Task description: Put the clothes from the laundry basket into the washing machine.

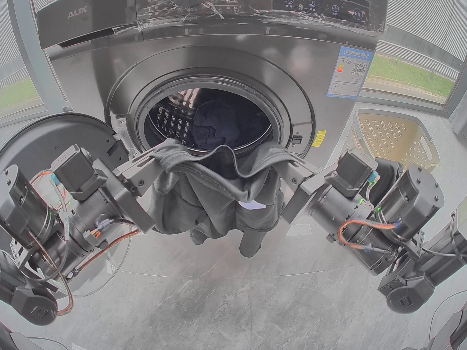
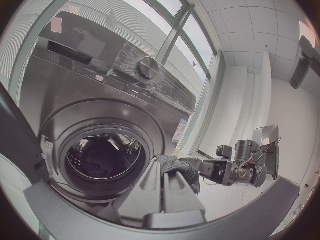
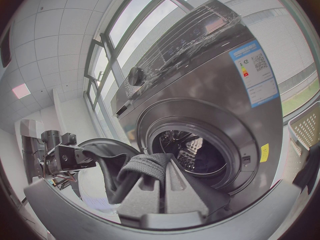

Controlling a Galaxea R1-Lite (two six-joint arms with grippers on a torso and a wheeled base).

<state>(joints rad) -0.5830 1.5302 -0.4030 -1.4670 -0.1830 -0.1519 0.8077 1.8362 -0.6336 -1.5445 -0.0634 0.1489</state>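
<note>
The left gripper [image 1: 156, 154] and the right gripper [image 1: 287, 164] hold a grey garment [image 1: 214, 195] stretched between them, just in front of the washing machine [image 1: 209, 49]. Each gripper's fingers are on a bunched upper edge of the cloth, the left closed tight on the garment's left end and the right starting to open on its right end. The top edge sags a little in the middle, and the rest hangs down towards the floor [image 1: 219, 292] without touching it. A white label [image 1: 252, 205] shows on the hanging part.

The left wrist view shows the left gripper [image 2: 163, 170] pinching a fold of the garment [image 2: 176, 166] between its fingers [image 2: 146, 190], with the right gripper [image 2: 199, 166] farther off at the other end. The right wrist view shows the same on the other side: the right gripper [image 3: 163, 172] has a ribbed band of the garment [image 3: 146, 164] between its fingers.

The machine's door [image 1: 53, 137] stands swung open to the left. Behind the held garment is the open drum [image 1: 170, 117], with dark clothes [image 1: 224, 122] already lying inside it. The laundry basket [image 1: 396, 137] stands on the floor to the right of the machine, just beside it.
</note>
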